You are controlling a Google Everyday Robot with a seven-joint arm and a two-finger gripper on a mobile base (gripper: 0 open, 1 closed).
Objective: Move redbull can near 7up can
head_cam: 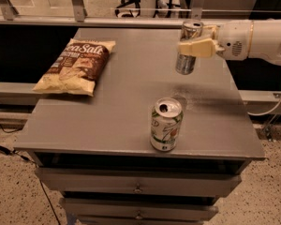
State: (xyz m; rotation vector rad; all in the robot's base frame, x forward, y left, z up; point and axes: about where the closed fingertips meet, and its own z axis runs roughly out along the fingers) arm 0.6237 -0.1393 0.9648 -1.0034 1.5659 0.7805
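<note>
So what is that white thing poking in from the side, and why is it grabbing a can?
That white thing is a robot's arm. At its end is a gripper, a hand with just two fingers, shut on the slim silver can. It holds the can up above the grey table, toward the far right; see the shadow underneath. One camera took this picture, looking down from the table's front, where the drawers are. A white and green can stands near the front edge, and a chip bag lies on the left. The job is to bring the silver can close to the other one.
</note>
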